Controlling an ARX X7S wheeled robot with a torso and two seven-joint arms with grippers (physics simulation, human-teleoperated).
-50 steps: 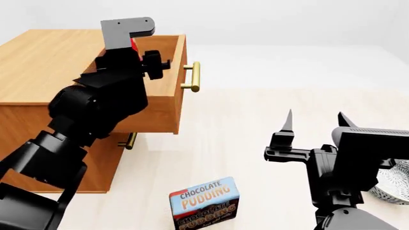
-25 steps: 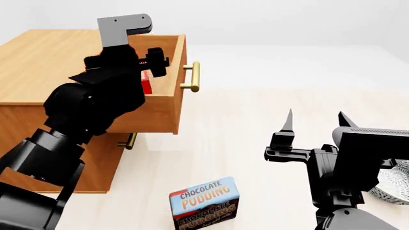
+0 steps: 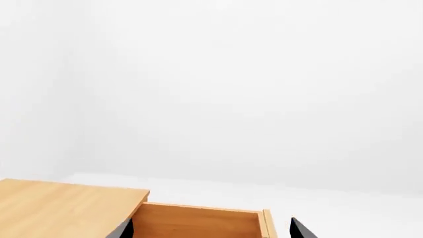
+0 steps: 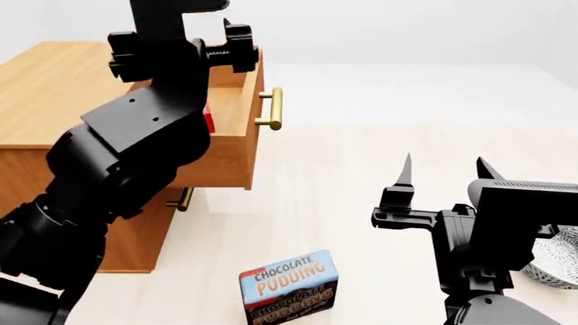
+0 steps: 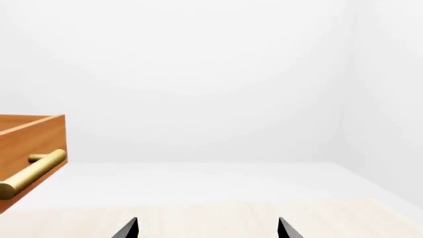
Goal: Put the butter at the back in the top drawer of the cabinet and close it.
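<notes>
The cabinet [image 4: 54, 88] stands at the left with its top drawer [image 4: 237, 145] pulled open, brass handle [image 4: 275, 108] facing right. A red sliver of the butter [image 4: 208, 120] shows inside the drawer, mostly hidden by my left arm. My left gripper [image 4: 237, 49] is raised above the drawer, open and empty. In the left wrist view my left gripper [image 3: 211, 234] has its tips wide apart over the drawer [image 3: 198, 223]. My right gripper [image 4: 445, 166] is open and empty over the floor at the right. It also shows in the right wrist view [image 5: 208, 230].
A blue-brown chocolate pudding box [image 4: 289, 288] stands on the floor in front. A patterned bowl [image 4: 556, 261] sits at the right edge. A lower drawer's handle [image 4: 184, 199] shows under the open drawer. The right wrist view sees the drawer's handle [image 5: 33, 176].
My left gripper has let go of the butter, which dropped into the top drawer, and the arm has risen above the drawer. The right arm has not moved.
</notes>
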